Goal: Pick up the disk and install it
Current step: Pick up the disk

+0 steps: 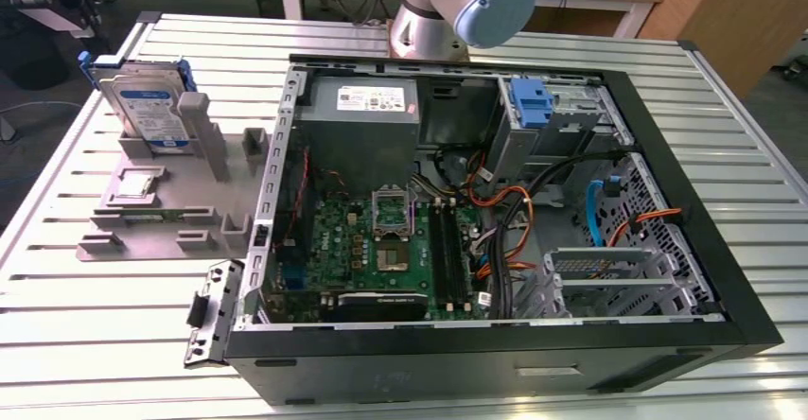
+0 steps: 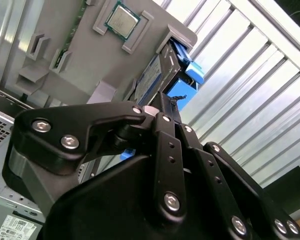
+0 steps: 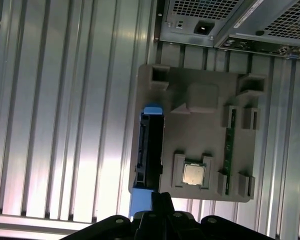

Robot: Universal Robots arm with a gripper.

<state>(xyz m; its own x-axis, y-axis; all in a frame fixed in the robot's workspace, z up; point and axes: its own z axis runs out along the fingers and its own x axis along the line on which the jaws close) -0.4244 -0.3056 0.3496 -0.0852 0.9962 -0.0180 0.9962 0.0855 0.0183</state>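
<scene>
The disk (image 1: 142, 108) is a silver drive with a white-and-blue label in a blue carrier rail. It stands upright in a slot of the grey fixture (image 1: 165, 221), at the exterior view's left, outside the computer case. In the first wrist view I see the disk (image 3: 150, 150) edge-on from above. My gripper (image 3: 161, 196) hangs over the table near one end of it, apart from it. In the second wrist view the black fingers of the gripper (image 2: 166, 100) meet at their tips, shut with nothing between them, close to the disk (image 2: 155, 75).
The open computer case (image 1: 707, 202) lies on its side on the slatted metal table (image 1: 63, 344), with a blue bracket (image 1: 533, 103) in its drive bay. On the grey fixture sit a small square chip (image 3: 194, 174) and a green memory stick (image 3: 229, 145).
</scene>
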